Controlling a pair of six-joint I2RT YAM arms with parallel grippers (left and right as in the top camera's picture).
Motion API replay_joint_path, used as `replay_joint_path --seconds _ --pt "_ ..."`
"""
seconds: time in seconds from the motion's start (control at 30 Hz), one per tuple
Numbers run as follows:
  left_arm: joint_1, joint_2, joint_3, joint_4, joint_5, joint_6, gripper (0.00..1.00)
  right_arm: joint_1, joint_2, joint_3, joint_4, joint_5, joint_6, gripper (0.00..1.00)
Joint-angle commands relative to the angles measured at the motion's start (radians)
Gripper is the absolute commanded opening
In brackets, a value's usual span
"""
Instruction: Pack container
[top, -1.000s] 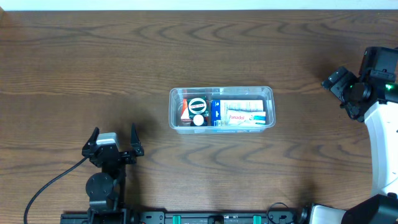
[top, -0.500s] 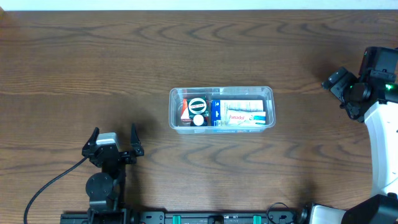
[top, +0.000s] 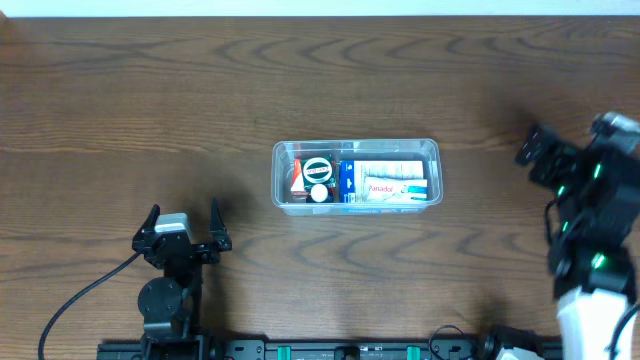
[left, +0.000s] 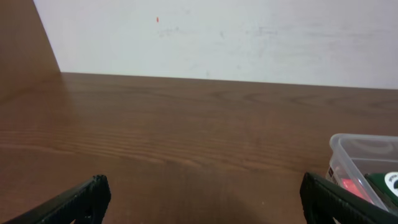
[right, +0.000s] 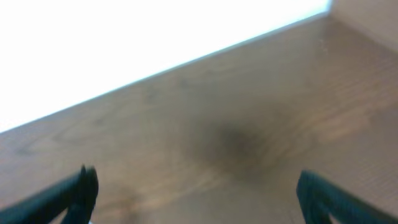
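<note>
On the wooden bench (top: 120, 100) the container (top: 355, 143) is seen at centre, filled with boxes (top: 385, 182), left gripper (top: 183, 222) and right gripper (top: 535, 150) empty with jaws spread; packing is judged finished, only parking being called for.

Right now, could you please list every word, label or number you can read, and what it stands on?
"Panadol": on the white and blue cardboard box lying in the clear plastic rectangular tub.
On the round dark green lid beside it: white lettering, too small to read.
Both wrist views: nothing readable.
</note>
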Motion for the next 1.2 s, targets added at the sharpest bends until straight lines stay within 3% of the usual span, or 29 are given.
replay_joint_path --seconds 0.0,0.17,0.43,0.6,1.17 --pt "-0.003 -0.007 -0.026 -0.026 -0.005 -0.002 0.98 0.008 -0.122 -0.192 0.135 -0.119 -0.123 0.99" --pt "-0.003 -0.007 -0.026 -0.026 -0.005 -0.002 0.98 0.08 -0.314 -0.409 0.307 -0.108 -0.135 0.99" --pt "-0.003 -0.007 -0.026 -0.026 -0.005 -0.002 0.98 0.223 -0.539 -0.589 0.352 -0.069 -0.267 0.99" --pt "-0.003 -0.007 -0.026 -0.026 -0.005 -0.002 0.98 0.251 -0.63 -0.697 0.425 -0.071 -0.253 0.99" --pt "-0.003 -0.007 -0.026 -0.026 -0.005 -0.002 0.98 0.253 -0.798 -0.698 0.211 -0.07 -0.247 0.99"
